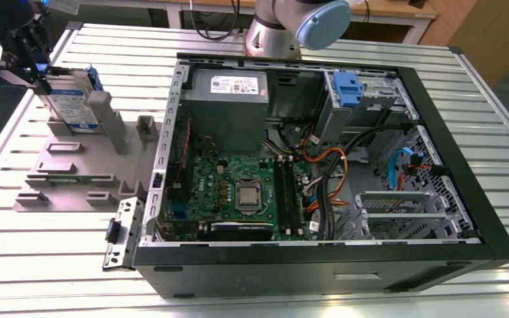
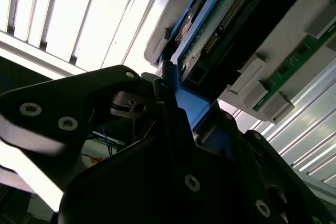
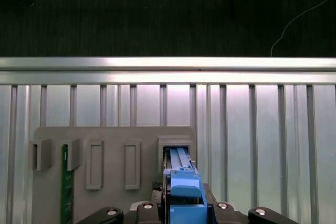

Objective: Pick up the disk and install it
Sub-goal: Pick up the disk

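Note:
The disk (image 1: 69,105) stands on edge, slightly tilted, at the far end of the grey holder (image 1: 77,173) on the exterior view's left. It is silver with a white-and-blue label and blue rails. My gripper (image 1: 40,69) is at its upper end. In the first wrist view the disk's blue rail (image 3: 181,179) runs between my dark fingers, with the gripper (image 3: 181,205) shut on it over the holder's slot (image 3: 176,148). The second wrist view shows the disk's circuit side (image 2: 223,27) and its blue rail clamped in the gripper (image 2: 181,106).
The open computer case (image 1: 466,199) lies on the slatted metal table (image 1: 51,265), to the exterior view's right of the holder. Inside are a drive bay with a blue latch (image 1: 347,89), a grey metal box (image 1: 228,89), a motherboard and loose cables. A green memory stick (image 3: 65,190) stands in the holder.

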### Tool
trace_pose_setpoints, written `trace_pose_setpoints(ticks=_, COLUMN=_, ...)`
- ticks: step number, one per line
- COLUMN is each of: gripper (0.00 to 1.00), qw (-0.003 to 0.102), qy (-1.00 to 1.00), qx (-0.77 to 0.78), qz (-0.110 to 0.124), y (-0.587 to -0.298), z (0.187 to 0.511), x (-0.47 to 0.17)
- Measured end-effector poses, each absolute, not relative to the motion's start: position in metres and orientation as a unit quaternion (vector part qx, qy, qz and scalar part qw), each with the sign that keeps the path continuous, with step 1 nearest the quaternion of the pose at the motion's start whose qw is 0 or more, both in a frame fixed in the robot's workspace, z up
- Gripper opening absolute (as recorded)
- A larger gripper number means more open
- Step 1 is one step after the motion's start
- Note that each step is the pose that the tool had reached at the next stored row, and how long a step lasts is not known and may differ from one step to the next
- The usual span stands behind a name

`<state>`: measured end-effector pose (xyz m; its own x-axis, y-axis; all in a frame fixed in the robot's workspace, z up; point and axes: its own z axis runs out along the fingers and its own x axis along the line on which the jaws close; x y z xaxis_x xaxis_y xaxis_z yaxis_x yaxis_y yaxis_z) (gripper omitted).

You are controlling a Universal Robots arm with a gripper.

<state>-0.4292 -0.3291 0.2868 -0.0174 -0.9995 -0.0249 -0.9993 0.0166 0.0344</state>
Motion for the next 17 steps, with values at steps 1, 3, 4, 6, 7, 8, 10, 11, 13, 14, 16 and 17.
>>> trace_pose_setpoints(ticks=1, gripper=0.37, qw=0.003, qy=-0.713, qx=0.701, qz=-0.021, y=-0.3291, z=0.2867, x=-0.4292)
trace_pose_setpoints(ticks=3, gripper=0.37, qw=0.003, qy=-0.713, qx=0.701, qz=-0.021, y=-0.3291, z=0.2867, x=-0.4292)
trace_pose_setpoints(ticks=4, gripper=0.37, qw=0.003, qy=-0.713, qx=0.701, qz=-0.021, y=-0.3291, z=0.2867, x=-0.4291)
trace_pose_setpoints(ticks=6, gripper=0.37, qw=0.003, qy=-0.713, qx=0.701, qz=-0.021, y=-0.3291, z=0.2870, x=-0.4291)
trace_pose_setpoints(ticks=7, gripper=0.37, qw=0.003, qy=-0.713, qx=0.701, qz=-0.021, y=-0.3291, z=0.2871, x=-0.4291)
trace_pose_setpoints(ticks=8, gripper=0.37, qw=0.003, qy=-0.713, qx=0.701, qz=-0.021, y=-0.3291, z=0.2873, x=-0.4292)
trace_pose_setpoints(ticks=10, gripper=0.37, qw=0.003, qy=-0.713, qx=0.701, qz=-0.021, y=-0.3291, z=0.2875, x=-0.4291)
trace_pose_setpoints(ticks=11, gripper=0.37, qw=0.003, qy=-0.713, qx=0.701, qz=-0.021, y=-0.3290, z=0.2878, x=-0.4292)
trace_pose_setpoints(ticks=13, gripper=0.37, qw=0.003, qy=-0.713, qx=0.701, qz=-0.021, y=-0.3291, z=0.2884, x=-0.4292)
trace_pose_setpoints(ticks=14, gripper=0.37, qw=0.003, qy=-0.713, qx=0.701, qz=-0.021, y=-0.3291, z=0.2886, x=-0.4292)
trace_pose_setpoints(ticks=16, gripper=0.37, qw=0.003, qy=-0.713, qx=0.701, qz=-0.021, y=-0.3291, z=0.2900, x=-0.4292)
trace_pose_setpoints(ticks=17, gripper=0.37, qw=0.003, qy=-0.713, qx=0.701, qz=-0.021, y=-0.3291, z=0.2905, x=-0.4291)
